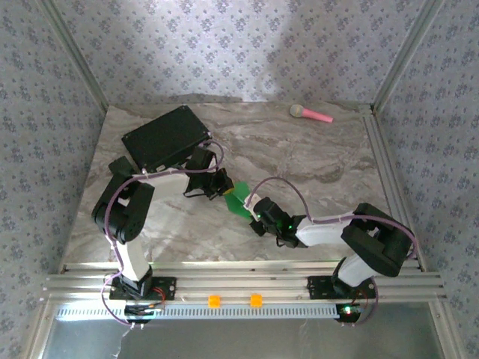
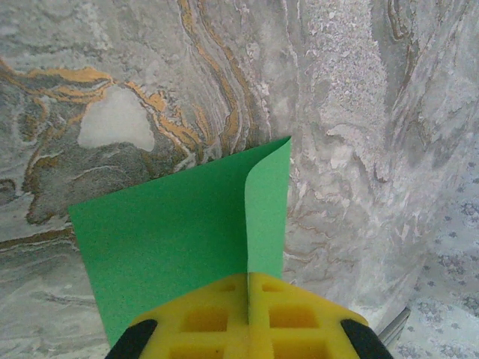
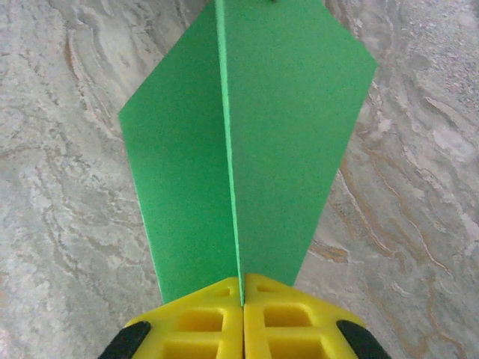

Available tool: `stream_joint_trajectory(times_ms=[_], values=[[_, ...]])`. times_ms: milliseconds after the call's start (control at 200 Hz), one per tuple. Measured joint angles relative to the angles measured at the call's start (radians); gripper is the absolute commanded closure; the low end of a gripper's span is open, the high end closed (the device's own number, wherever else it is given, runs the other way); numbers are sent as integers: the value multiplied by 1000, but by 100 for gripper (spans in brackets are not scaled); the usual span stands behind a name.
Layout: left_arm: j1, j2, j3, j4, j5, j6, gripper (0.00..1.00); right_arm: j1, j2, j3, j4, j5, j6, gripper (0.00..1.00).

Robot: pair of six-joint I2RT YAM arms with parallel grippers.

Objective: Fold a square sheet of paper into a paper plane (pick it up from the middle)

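**Square sheet of paper** (image 3: 284,134): uniform bright green on every visible face, plain and unmarked.

**Left end effector** (image 2: 247,288) and **right end effector** (image 3: 242,288): yellow gridded fingers, black at the outer corners.

**Surface** (image 1: 314,164): marbled grey and white in swirling bands. The left wrist view also shows ochre-orange veins.

**Case** (image 1: 165,138): solid black.

**Toy** (image 1: 310,114): pink handle, pale yellow-green head.

**Walls** (image 1: 224,45): pale blue-grey paper with a small repeating floral motif.

**Left arm** (image 1: 123,217) and **right arm** (image 1: 374,243): black joints, white links, violet cables.

**Rail** (image 1: 299,284): silver metal, carrying two orange tabs (image 1: 214,301).
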Motion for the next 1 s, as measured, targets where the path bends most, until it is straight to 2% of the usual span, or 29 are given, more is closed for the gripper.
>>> stream_joint_trajectory(times_ms=[60, 205, 320, 535, 840, 920, 999], values=[[0, -1, 0, -2, -3, 0, 85, -6, 0, 0, 1, -18, 11, 97], [0, -14, 6, -33, -34, 11, 62, -34, 0, -1, 10, -77, 49, 100], [3, -60, 5, -71, -86, 25, 54, -73, 0, -3, 37, -158, 100, 99], [17, -167, -6, -104, -166, 27, 52, -138, 18, -10, 105, -279, 200, 98], [21, -185, -27, -117, -187, 31, 54, -143, 83, -6, 126, -332, 255, 95], [21, -185, -36, -116, -186, 29, 59, -144, 94, -5, 143, -336, 277, 95], [21, -187, -55, -103, -178, 32, 73, -146, 108, -5, 169, -346, 300, 94]])
